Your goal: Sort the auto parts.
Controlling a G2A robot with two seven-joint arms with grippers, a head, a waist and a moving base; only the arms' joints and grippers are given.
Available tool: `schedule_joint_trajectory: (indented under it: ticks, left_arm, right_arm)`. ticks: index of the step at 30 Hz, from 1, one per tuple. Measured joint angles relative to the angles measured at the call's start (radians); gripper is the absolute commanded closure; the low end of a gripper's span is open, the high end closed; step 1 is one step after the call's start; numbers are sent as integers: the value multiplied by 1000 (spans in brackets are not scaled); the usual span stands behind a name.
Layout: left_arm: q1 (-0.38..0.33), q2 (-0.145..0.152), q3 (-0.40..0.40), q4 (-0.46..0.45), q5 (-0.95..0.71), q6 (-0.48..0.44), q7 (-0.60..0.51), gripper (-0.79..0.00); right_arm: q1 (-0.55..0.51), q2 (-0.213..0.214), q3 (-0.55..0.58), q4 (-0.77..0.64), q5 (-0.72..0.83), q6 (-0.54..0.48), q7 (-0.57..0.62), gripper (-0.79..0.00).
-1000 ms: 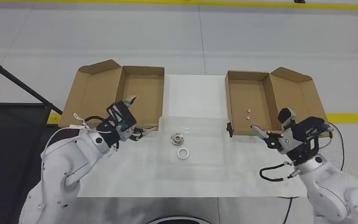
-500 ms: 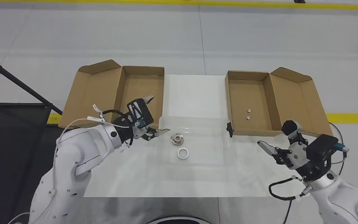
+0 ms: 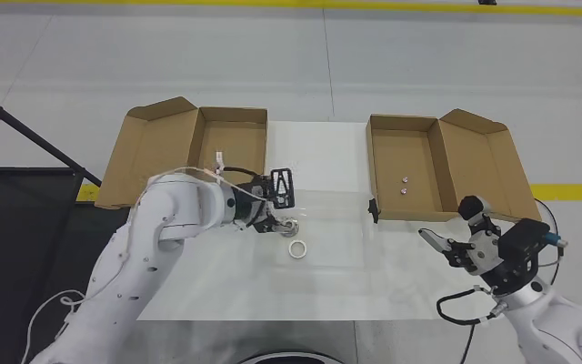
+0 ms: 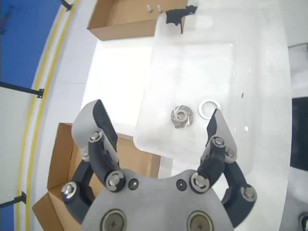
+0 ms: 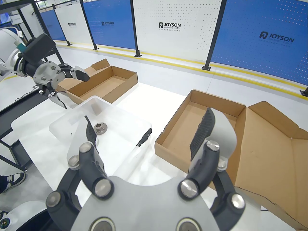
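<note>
A white table (image 3: 309, 150) is seen with three things set directly on it. An open cardboard box (image 3: 238, 136) is placed at the far left corner, and its lid is folded out past the left edge. A second open cardboard box (image 3: 400, 150) is placed at the far right corner, with its lid spread out over the right edge. A clear plastic tray (image 3: 336, 246) is set in the middle of the table, between the two boxes and nearer the front edge, its far corners just beside them.
</note>
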Motion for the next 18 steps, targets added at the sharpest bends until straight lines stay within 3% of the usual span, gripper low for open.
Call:
schedule_joint_trajectory:
  ticks: [11,18]
  left_arm:
    - [-345,-17,478,173,-66,28,-58,-785]
    - [-371,-17,508,178,-91,47,-76,-785]
  right_arm:
    - [2,-1,-6,14,-8,4,-2,-785]
    - [9,-1,-11,17,-9,8,3,-785]
